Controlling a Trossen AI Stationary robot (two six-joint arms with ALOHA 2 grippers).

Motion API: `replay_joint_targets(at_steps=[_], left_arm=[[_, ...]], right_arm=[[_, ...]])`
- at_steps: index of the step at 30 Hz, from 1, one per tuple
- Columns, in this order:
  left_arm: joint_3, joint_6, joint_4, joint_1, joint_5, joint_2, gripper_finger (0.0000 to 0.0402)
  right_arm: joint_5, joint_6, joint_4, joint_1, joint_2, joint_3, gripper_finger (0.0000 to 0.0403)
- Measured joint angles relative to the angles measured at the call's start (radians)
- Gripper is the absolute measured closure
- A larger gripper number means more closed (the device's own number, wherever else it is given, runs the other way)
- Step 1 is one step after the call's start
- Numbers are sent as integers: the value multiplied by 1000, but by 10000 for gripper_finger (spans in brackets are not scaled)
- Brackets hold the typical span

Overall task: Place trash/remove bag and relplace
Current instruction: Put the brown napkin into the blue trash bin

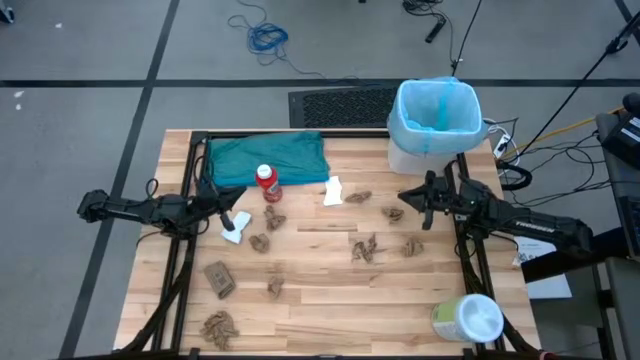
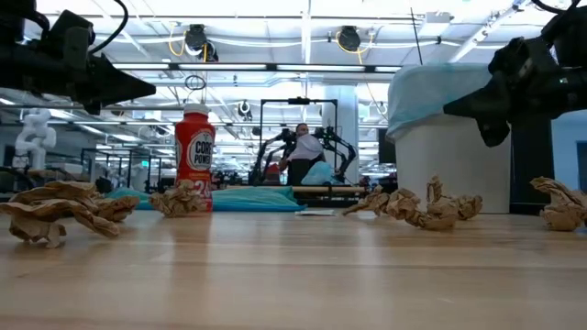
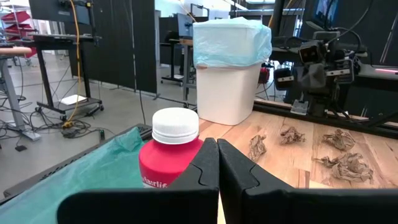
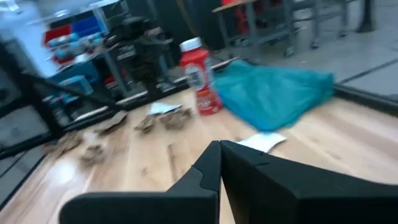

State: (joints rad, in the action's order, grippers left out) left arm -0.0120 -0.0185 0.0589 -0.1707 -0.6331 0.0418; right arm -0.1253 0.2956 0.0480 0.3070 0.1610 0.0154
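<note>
The light-blue bag (image 1: pixel 436 112) lines the white bin (image 1: pixel 420 155) at the table's far right, its edge folded over the rim (image 3: pixel 231 42). The trash lies loose on the table. It is a red bottle with a white cap (image 1: pixel 267 183), standing upright, two white scraps (image 1: pixel 333 190) (image 1: pixel 236 226), and several brown paper wads (image 1: pixel 365 247) (image 1: pixel 218 327). My left gripper (image 1: pixel 238 195) is shut and hovers level just left of the bottle (image 3: pixel 171 155). My right gripper (image 1: pixel 404 198) is shut and hovers level near the bin, pointing toward the table's left. Neither touches anything.
A teal-green plastic bag (image 1: pixel 268 157) lies flat at the far left-centre, behind the bottle. A white-and-green wipes tub (image 1: pixel 466 318) stands at the near right corner. Black frame rails (image 1: pixel 190 180) run along both sides of the wooden table (image 1: pixel 330 300). Cables trail on the floor beyond.
</note>
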Motion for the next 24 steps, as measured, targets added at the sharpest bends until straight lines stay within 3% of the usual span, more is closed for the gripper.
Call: replay_joint_targets(at_steps=[5,11,24], left_arm=[[0,4,0,0,0,0,401],[0,1,11,0,0,0,401],[0,0,10,0,0,0,401]], right_arm=[[-6,53,-98,-20,77,46,396],[29,10,-330,-21,217,157,349],[76,8,-266,-22,528,159,208]])
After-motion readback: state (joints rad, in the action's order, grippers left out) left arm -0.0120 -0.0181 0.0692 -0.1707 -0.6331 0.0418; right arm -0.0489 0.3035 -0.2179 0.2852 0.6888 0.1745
